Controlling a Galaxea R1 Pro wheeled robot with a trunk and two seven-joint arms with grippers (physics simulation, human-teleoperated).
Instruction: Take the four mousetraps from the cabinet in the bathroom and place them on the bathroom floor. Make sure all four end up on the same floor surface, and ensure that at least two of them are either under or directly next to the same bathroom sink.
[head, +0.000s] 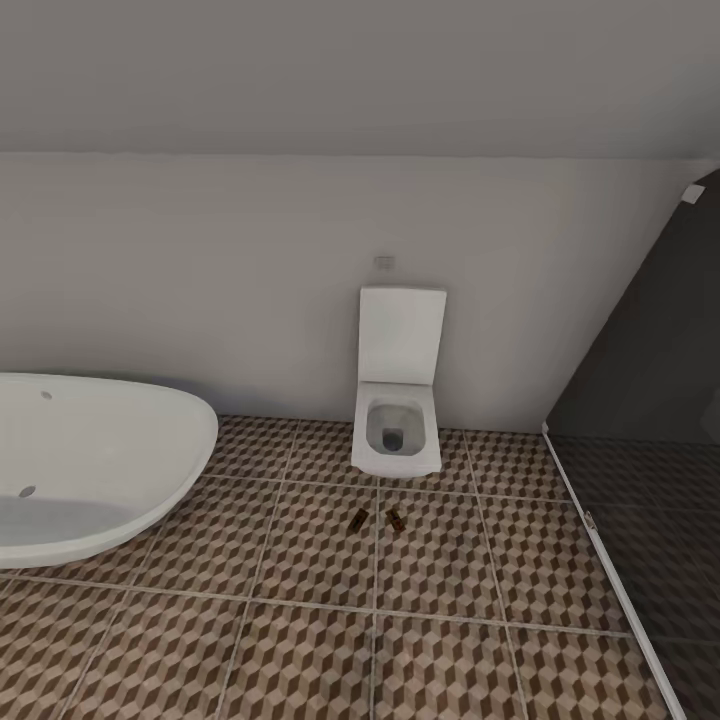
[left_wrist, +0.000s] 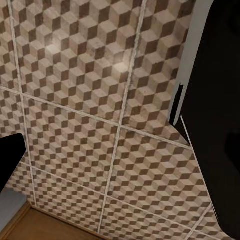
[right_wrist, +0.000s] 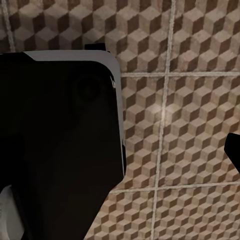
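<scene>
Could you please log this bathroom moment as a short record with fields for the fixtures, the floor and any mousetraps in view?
room: bathroom
floor: cube-pattern tiles
bathtub: white, at left
toilet: white, lid up, against the back wall
shower screen: dark glass, at right
mousetraps in view: two, on the tiles just in front of the toilet, one beside the other, apart
grippers: state cannot be told

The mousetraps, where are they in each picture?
Head view: two mousetraps lie on the bathroom floor, just in front of the toilet.
Left wrist view: not in it.
Right wrist view: not in it.
Shared landmark: the cube-patterned floor tiles.
</scene>
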